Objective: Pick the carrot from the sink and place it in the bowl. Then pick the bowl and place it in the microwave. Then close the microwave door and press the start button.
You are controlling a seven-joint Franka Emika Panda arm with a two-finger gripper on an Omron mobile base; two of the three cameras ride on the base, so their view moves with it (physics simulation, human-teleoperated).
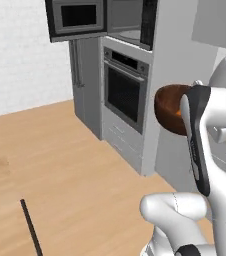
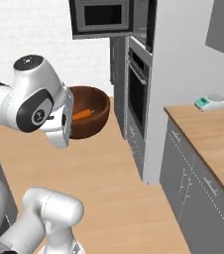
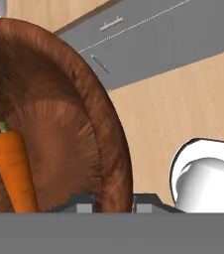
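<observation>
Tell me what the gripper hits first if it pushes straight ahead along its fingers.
The gripper already straddles the bowl rim, so going on, it meets that wall. Beyond it, probably the wooden floor; depth is unclear.

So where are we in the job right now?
Done: the carrot lies inside the bowl. In hand: the gripper clamps the bowl's rim, carrying it above the floor. Left: set it in the microwave, shut the open microwave door, press start.

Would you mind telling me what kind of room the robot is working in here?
A simulated home kitchen, most likely: a built-in oven sits below a microwave with its door open, beside a wooden counter over grey drawers.
</observation>
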